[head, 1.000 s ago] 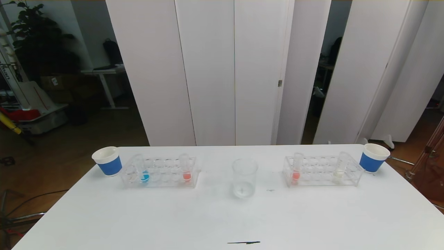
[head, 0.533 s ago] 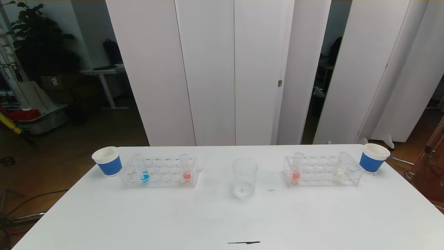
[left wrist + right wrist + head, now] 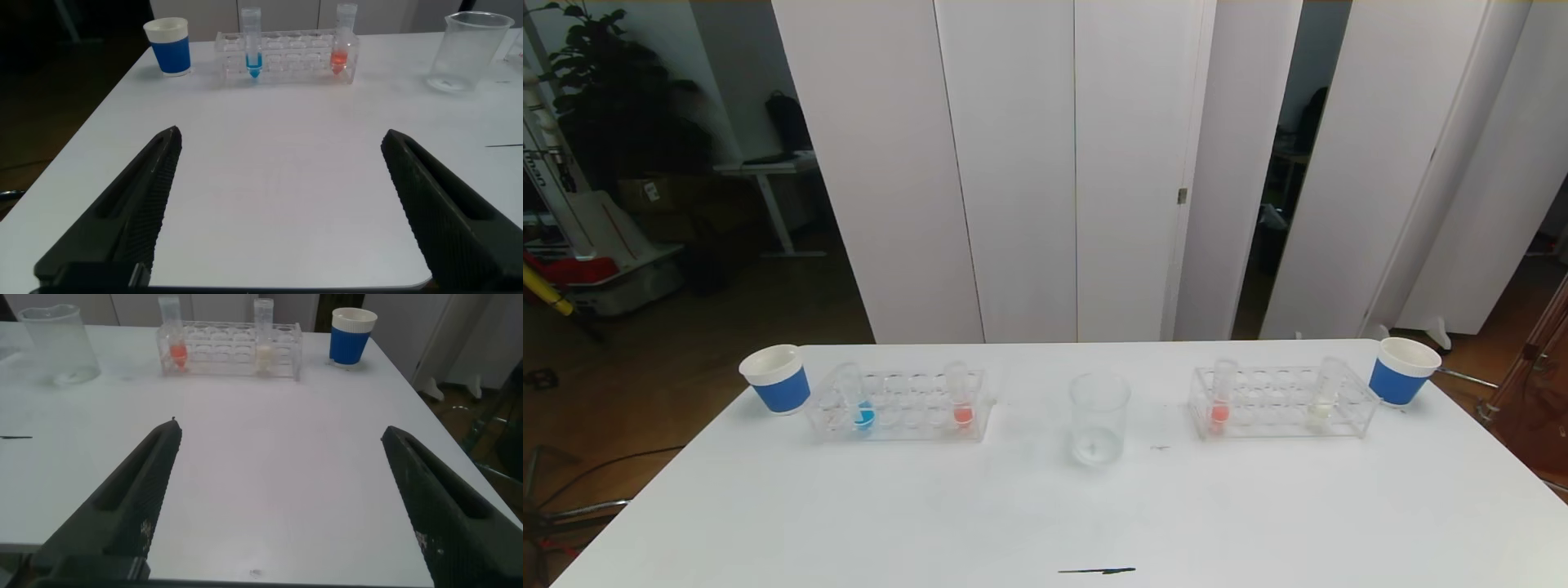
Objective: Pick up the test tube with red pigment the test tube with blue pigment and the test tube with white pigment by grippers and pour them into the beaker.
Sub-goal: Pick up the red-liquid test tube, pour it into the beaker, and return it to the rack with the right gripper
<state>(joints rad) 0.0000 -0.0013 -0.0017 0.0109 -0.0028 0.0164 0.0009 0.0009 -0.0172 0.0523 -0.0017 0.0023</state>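
The clear beaker (image 3: 1099,416) stands at the table's middle, towards the back. The left rack (image 3: 898,406) holds the test tube with blue pigment (image 3: 862,404) and a red-pigment tube (image 3: 961,396). The right rack (image 3: 1282,402) holds another red-pigment tube (image 3: 1220,396) and the test tube with white pigment (image 3: 1324,396). My left gripper (image 3: 279,139) is open and empty above the table's near edge, far from the blue tube (image 3: 252,49). My right gripper (image 3: 279,431) is open and empty, far from the white tube (image 3: 263,339). Neither gripper shows in the head view.
A blue-banded white paper cup (image 3: 776,377) stands left of the left rack and another (image 3: 1401,370) right of the right rack. A dark mark (image 3: 1097,570) lies near the table's front edge. White folding panels (image 3: 1045,163) stand behind the table.
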